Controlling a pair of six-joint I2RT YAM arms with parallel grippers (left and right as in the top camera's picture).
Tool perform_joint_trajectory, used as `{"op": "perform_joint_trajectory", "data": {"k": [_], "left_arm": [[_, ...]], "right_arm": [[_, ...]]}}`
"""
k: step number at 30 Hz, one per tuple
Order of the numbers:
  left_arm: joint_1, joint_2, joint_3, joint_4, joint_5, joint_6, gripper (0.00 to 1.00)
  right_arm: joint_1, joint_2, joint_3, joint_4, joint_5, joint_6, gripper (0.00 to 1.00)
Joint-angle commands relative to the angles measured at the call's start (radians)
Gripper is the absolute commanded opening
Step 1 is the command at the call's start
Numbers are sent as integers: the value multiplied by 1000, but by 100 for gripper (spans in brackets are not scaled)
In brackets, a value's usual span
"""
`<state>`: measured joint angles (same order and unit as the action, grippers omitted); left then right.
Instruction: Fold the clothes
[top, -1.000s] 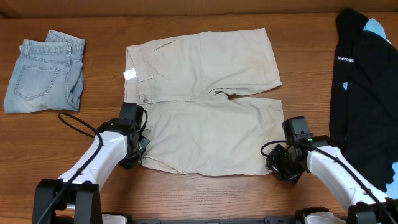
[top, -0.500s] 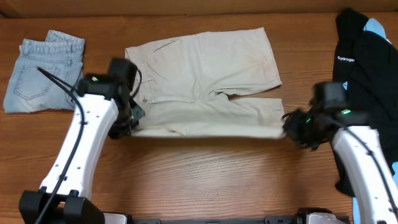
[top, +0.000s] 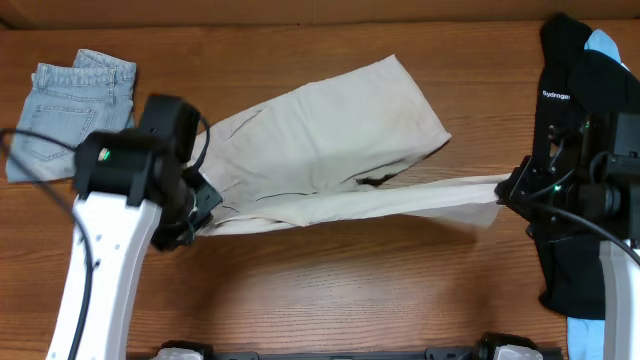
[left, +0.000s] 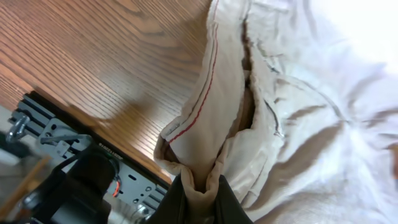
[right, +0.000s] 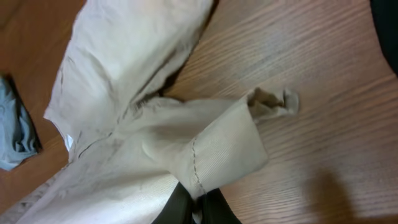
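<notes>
The beige shorts (top: 330, 130) hang lifted and stretched between my two grippers above the table, the far leg still draped toward the back. My left gripper (top: 195, 215) is shut on the waistband corner of the beige shorts (left: 205, 137). My right gripper (top: 510, 190) is shut on the hem of the near leg of the beige shorts (right: 205, 143), pulled taut to the right. The near leg forms a narrow strip between the grippers.
Folded light-blue denim shorts (top: 70, 115) lie at the back left. A black top with white lettering (top: 580, 130) lies along the right edge, under my right arm. Bare wood (top: 330, 290) shows in front of the shorts.
Both grippers have risen and moved back with the near edge of the shorts. The shorts have lifted off the table and now stretch taut; the right gripper has moved further right.
</notes>
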<state>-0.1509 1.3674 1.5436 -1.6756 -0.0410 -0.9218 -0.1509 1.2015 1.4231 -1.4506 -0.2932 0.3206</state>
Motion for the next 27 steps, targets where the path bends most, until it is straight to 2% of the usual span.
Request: {"op": "perform_joint_trajectory", "data": {"k": [1,3,10,14,16,21,23,27], "left_arm": [[20,-43,-41,-2,-209,-62,4],[20,-29,-83,64,-241,-62,4],[20,53,-206,329,-358,-62,4],[21,134,-213,522,-444,-61,4],[21,229,-213,710,-486,-43,4],[21,361,-213,921,-494,9,4],[21,405,-213,974,-494,18,4],[37,439,-213,962,-502,17,4]], "right_arm": [[-31,47,31,113,126,-42,4],[-15,118,31,226,123,-56,4],[31,338,31,467,87,-56,4],[58,451,31,614,90,-40,4],[66,525,31,747,90,-29,4],[84,594,31,869,90,-31,4],[97,620,31,906,90,-37,4],[130,663,31,972,90,-45,4]]}}
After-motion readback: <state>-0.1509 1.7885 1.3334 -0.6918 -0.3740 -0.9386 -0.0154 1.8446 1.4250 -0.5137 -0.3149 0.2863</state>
